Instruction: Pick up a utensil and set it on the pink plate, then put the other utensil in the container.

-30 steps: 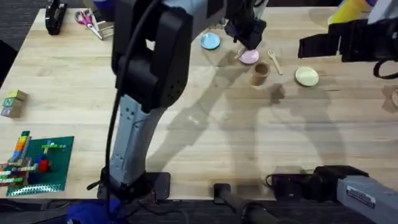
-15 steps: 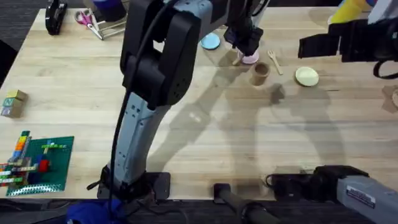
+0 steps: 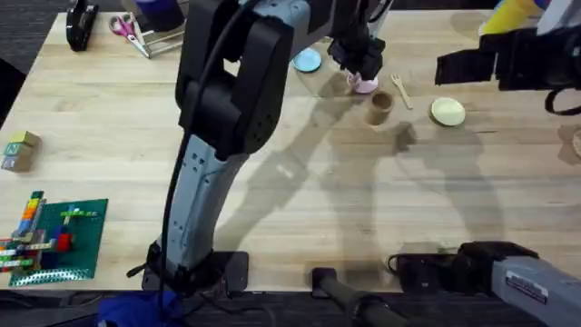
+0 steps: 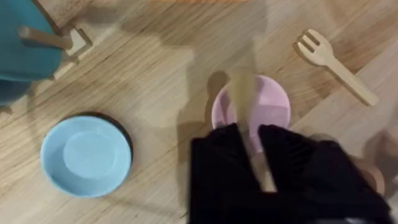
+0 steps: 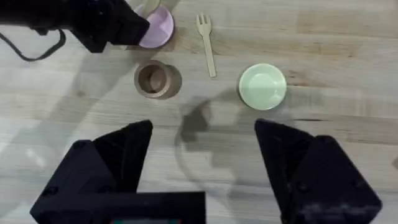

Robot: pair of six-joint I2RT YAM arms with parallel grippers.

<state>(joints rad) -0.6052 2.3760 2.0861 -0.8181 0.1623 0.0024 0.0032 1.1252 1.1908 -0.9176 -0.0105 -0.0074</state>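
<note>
Lab workbench — scissors, toy bricks

Pale wood table, pink plate, cup at its 5 o'clock, fork at 3, blue plate at 10, green plate, blocks, scissors

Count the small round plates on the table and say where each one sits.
3. The light-blue plate lies farthest left, the pink plate sits under the left gripper beside the container, and the yellow-green plate lies right of the fork.
</note>
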